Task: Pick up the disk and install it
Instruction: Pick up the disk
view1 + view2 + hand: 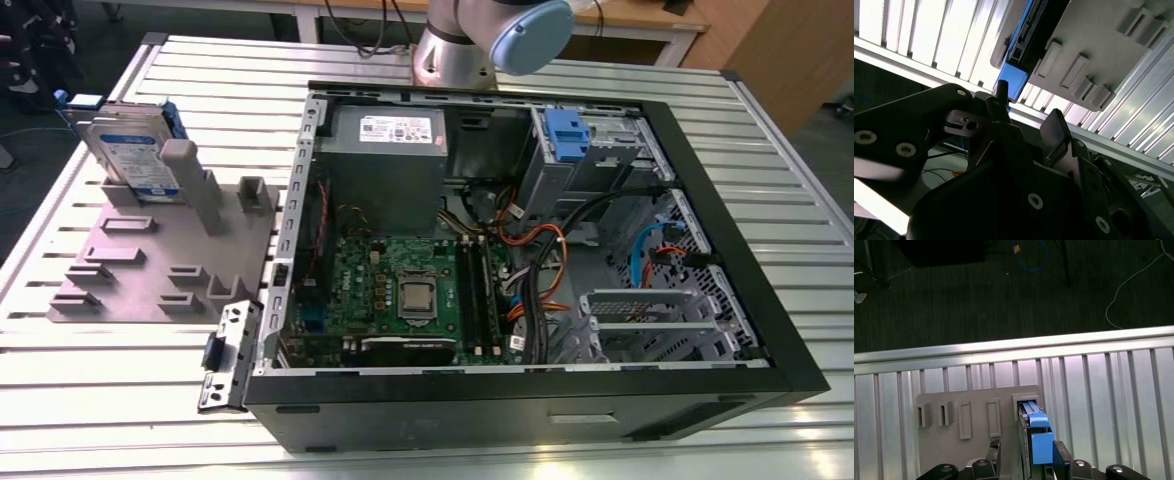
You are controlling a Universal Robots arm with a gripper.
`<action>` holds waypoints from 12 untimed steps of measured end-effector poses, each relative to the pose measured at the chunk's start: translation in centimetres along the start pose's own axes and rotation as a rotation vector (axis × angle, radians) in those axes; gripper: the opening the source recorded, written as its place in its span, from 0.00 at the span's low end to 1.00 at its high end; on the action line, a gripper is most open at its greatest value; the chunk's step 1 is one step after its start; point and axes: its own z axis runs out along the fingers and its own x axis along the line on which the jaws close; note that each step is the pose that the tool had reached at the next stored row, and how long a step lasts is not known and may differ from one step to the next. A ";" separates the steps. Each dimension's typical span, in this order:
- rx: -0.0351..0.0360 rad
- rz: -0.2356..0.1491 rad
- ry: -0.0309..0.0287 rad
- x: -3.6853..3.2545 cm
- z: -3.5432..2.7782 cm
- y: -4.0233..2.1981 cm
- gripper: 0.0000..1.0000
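1. One disk (134, 150), standing upright on edge in a slot at the far corner of the grey fixture plate (127, 275), over on the exterior view's left; label face showing, blue carrier frame round its edges; nothing touches it there.
2. In the first wrist view the disk (1036, 440) comes up edge-on, blue frame end toward the camera, seated in the end slot of the fixture plate (954, 447).
3. Gripper (1026, 455): jaws part open, holding nothing; the disk shows in the gap between the two fingers (1061, 457).
4. In the second wrist view, the blue corner of the disk (1013, 82) sits beyond the dark gripper body, clear of it.
5. Fixture plate lies flat on the slatted metal table (107, 410); a loose metal bracket (227, 360) lies between the plate and the case, just beside the case.
6. Computer case (534, 410) lies open on its side, to the exterior view's right of the plate; inside it, a grey power supply (380, 150) at the far end, the green motherboard (387, 270) in the middle, a blue caddy (565, 135) in the far bay, orange and black cables (534, 240), and a metal drive cage (654, 320) near the front.
7. Arm (467, 45) rises from behind the case.
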 end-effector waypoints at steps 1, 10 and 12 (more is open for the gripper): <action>0.0000 0.000 0.0002 -0.20 0.02 -0.01 0.53; 0.0353 -0.003 -0.0059 -1.37 0.64 0.47 0.53; 0.0531 -0.004 -0.0077 -1.35 0.69 0.57 0.53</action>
